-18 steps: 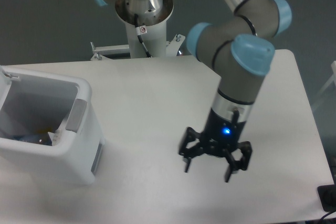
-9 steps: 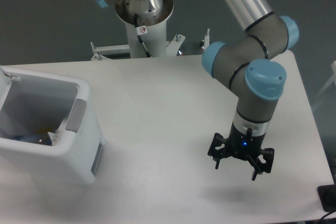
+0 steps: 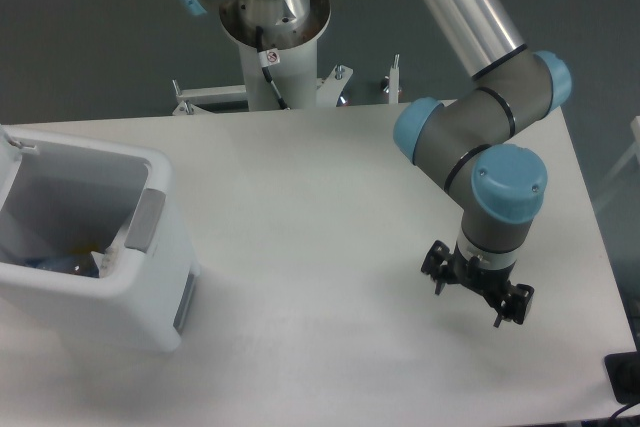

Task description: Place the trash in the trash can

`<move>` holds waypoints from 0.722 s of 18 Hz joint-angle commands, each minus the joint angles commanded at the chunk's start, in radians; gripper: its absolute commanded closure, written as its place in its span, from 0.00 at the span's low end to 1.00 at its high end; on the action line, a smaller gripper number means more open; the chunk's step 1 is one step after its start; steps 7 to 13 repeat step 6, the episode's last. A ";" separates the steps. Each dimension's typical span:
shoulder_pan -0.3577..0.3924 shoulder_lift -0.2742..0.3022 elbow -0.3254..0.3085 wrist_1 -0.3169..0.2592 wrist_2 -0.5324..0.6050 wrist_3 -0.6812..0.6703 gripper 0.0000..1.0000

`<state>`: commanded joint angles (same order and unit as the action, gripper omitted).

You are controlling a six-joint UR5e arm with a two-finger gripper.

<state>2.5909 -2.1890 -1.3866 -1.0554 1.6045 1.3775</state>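
My hand spread open, empty, above near-right worktop. Trash seemingly already inside bin at far left, dimly seen. Risk: needless sweep left clips bin wall.

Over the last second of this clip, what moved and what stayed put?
The gripper travelled right across the table, away from the trash can, and turned, ending near the table's right side. Its fingers stayed spread and empty; nothing was grasped or released. The trash can did not move, and the trash inside it lies as before.
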 joint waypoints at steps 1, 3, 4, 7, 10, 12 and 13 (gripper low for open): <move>0.002 0.006 -0.027 0.020 -0.002 0.000 0.00; 0.017 0.011 -0.035 0.023 -0.005 0.002 0.00; 0.018 0.009 -0.031 0.023 -0.006 0.009 0.00; 0.018 0.009 -0.032 0.023 -0.009 0.032 0.00; 0.018 0.009 -0.032 0.023 -0.009 0.032 0.00; 0.018 0.009 -0.032 0.023 -0.009 0.032 0.00; 0.018 0.009 -0.032 0.023 -0.009 0.032 0.00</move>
